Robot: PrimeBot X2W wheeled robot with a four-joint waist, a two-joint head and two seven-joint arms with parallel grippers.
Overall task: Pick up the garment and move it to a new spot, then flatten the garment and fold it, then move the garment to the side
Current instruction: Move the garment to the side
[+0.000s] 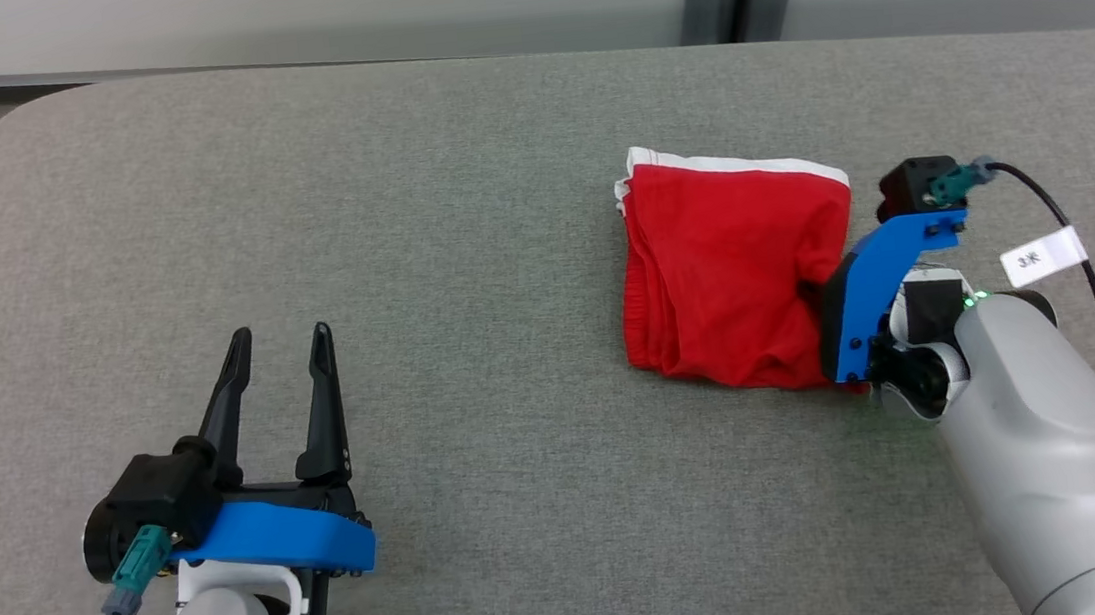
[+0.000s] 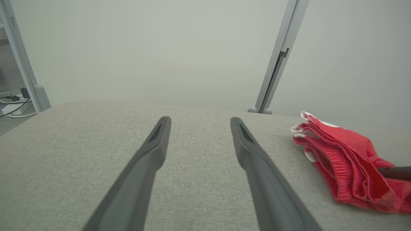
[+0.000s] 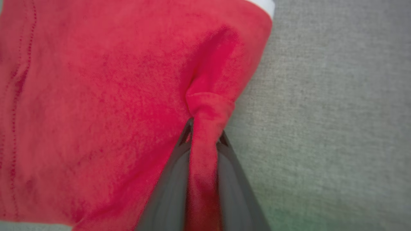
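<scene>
Your right gripper (image 3: 204, 136) is pinching the garment (image 1: 735, 269). In the right wrist view a narrow ridge of red cloth stands between its two dark fingers (image 3: 170, 192), and they press on it from both sides. The pinch is taken on the edge of the cloth nearest to this gripper. The rest of the garment spreads out beyond the fingertips and lies on the grey padded surface (image 1: 398, 211).

The garment looks already folded into a rough square, and its white band (image 1: 745, 163) runs along the edge far from the fingers. From this I judge that the fold is done and the step in hand is to move the garment to the side. A hold on the near edge suits that, because the folded cloth can follow behind the fingers when you pull.

You cannot tell from these views how many layers are inside the pinch. If it is only the upper ones, the fold may open as it slides, so I would move slowly and low.

Your left gripper (image 1: 280, 331) is spread, with nothing between its fingers, and it sits over the bare surface. The garment is well apart from it, off to its right side. It seems to be kept there so that it does not disturb the fold
</scene>
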